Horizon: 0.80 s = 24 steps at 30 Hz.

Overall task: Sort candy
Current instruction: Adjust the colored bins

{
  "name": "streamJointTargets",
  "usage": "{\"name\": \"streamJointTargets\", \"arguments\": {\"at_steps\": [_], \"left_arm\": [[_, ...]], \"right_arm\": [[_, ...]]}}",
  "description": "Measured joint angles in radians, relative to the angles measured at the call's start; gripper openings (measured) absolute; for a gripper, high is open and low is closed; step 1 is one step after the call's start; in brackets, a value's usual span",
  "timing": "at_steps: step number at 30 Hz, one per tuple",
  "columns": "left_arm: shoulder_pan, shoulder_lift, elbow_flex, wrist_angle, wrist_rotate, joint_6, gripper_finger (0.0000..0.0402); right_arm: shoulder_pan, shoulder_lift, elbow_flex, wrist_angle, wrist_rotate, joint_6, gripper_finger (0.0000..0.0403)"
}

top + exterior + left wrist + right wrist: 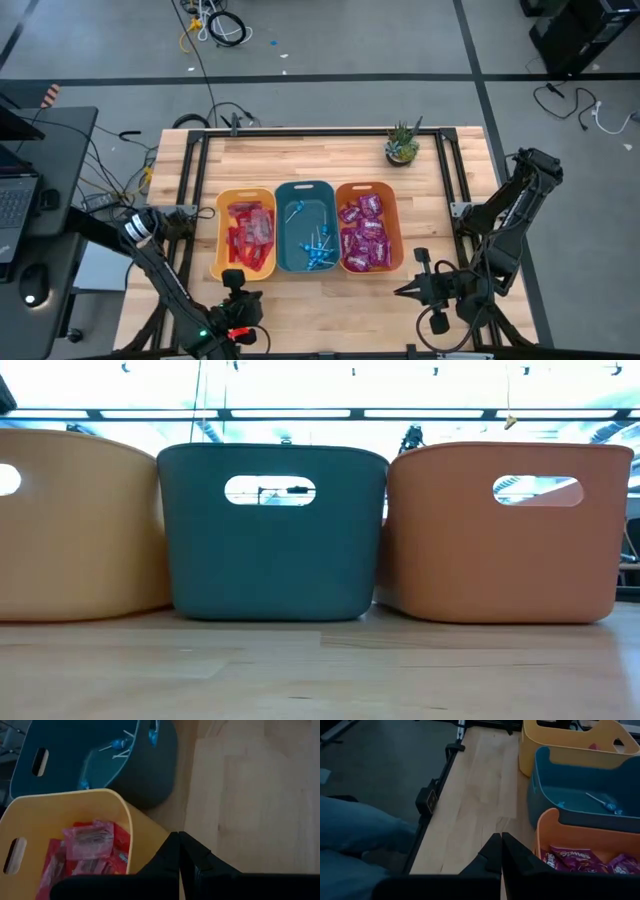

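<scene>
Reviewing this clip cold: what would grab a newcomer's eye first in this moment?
Three bright bins sit side by side mid-table: the yellow bin holds red packets, the teal bin blue lollipops, the orange bin purple packets. The right arm waits at the near edge while the left is still moving there, the left gripper and right gripper shut and empty. A small potted plant stands at the far edge.

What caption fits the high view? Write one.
Candy sorted into yellow bin, teal bin and orange bin; right arm parked, left arm still moving.
</scene>
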Motion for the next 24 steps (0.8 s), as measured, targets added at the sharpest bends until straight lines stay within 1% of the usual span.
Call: {"name": "streamJointTargets", "arguments": {"at_steps": [6, 11, 24], "left_arm": [[0.000, 0.000, -0.056, 0.010, -0.027, -0.014, 0.0000], [0.000, 0.000, -0.104, 0.005, -0.026, -0.061, 0.0000], [0.002, 0.000, -0.145, -0.018, -0.035, -0.107, 0.0000]], "right_arm": [[0.000, 0.000, 0.000, 0.001, 0.001, -0.002, 0.0000], [0.000, 0.000, 0.000, 0.001, 0.001, -0.002, 0.0000], [-0.003, 0.000, 0.000, 0.002, 0.004, -0.001, 0.0000]]}}
